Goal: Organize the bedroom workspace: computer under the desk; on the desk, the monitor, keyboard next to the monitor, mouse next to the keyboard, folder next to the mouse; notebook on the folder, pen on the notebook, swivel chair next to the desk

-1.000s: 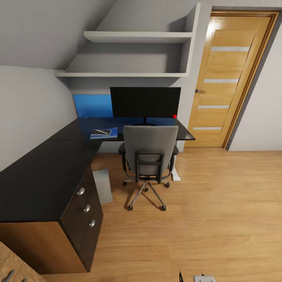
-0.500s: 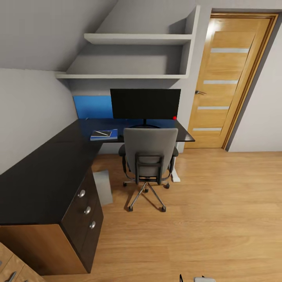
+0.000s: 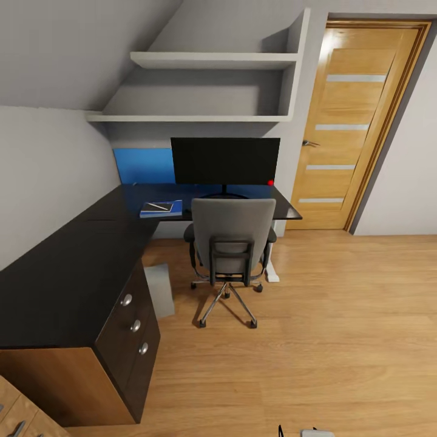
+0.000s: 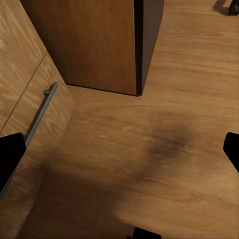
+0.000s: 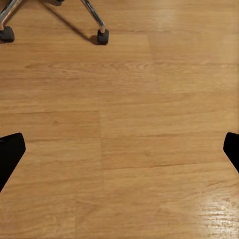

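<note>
1. left gripper (image 4: 119,149): its two dark fingertips sit at opposite edges of the left wrist view, spread wide, nothing between them but bare wood floor (image 4: 164,149).
2. right gripper (image 5: 119,149): likewise spread wide and empty over the floor in the right wrist view, with a chair caster (image 5: 102,37) and chrome leg beyond.
3. near the left gripper stand a light-wood drawer chest (image 4: 30,99) with a bar handle and the wooden end of the desk pedestal (image 4: 99,45).
4. in the head view the swivel chair (image 3: 232,243) stands at 12 o'clock, its back toward the camera, tucked against the desk (image 3: 67,273).
5. the monitor (image 3: 225,160) stands upright on the desk behind the chair.
6. the folder (image 3: 161,208) lies flat on the desk at about 11 o'clock, with the notebook (image 3: 159,206) on it and the pen (image 3: 157,206) on top.
7. the computer (image 3: 159,289) stands on the floor beside the pedestal, partly under the desk.
8. keyboard and mouse: cannot tell, the chair back hides that part of the desk.
9. a wooden door (image 3: 355,121) is at 1 o'clock.
</note>
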Available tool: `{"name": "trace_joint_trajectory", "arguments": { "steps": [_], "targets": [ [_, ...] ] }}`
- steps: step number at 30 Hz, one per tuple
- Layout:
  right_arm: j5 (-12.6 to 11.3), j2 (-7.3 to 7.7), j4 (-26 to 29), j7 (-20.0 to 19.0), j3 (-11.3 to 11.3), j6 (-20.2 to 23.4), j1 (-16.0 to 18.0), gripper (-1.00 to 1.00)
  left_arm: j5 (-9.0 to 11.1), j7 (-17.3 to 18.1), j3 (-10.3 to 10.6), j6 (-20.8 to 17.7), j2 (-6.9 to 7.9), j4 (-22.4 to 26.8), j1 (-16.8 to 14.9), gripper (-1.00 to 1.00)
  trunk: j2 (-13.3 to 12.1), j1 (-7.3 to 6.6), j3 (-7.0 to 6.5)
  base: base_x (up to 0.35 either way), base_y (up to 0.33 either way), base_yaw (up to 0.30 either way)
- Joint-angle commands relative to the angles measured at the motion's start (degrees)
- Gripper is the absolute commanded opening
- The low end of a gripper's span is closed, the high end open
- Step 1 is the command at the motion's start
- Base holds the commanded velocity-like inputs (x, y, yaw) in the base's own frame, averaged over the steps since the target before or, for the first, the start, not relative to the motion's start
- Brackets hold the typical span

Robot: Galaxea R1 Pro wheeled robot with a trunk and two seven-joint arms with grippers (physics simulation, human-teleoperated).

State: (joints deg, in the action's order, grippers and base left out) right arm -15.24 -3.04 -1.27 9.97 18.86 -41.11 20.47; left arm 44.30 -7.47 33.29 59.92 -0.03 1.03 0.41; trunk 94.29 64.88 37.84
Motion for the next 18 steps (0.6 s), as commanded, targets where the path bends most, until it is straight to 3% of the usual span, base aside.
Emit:
{"name": "trace_joint_trajectory", "arguments": {
  "steps": [1,4,12,18],
  "targets": [
    [-0.3,-0.03,-0.1,0.2,0.5,-0.2,0.1,1.0,0.0,-0.6,0.5,0.1,0.02,0.1,0.0,1.0,0.0,0.0,0.04,0.0,0.0,0.0],
    [-0.3,-0.03,-0.1,0.2,0.5,-0.2,0.1,1.0,0.0,-0.6,0.7,0.0,-0.08,0.1,0.0,1.0,0.0,0.0,0.04,0.0,0.0,0.0],
    [-0.3,-0.03,-0.1,0.2,0.5,-0.2,0.1,1.0,-0.2,-0.5,0.8,-7.5,-0.17,0.1,0.0,1.0,0.0,0.0,0.04,0.0,0.0,0.0],
    [-0.3,-0.03,-0.1,0.2,0.5,-0.2,0.1,1.0,-0.2,-0.5,0.9,-23.6,-0.15,0.1,0.0,1.0,0.0,0.0,0.04,0.0,0.0,0.0]
  ]
}}
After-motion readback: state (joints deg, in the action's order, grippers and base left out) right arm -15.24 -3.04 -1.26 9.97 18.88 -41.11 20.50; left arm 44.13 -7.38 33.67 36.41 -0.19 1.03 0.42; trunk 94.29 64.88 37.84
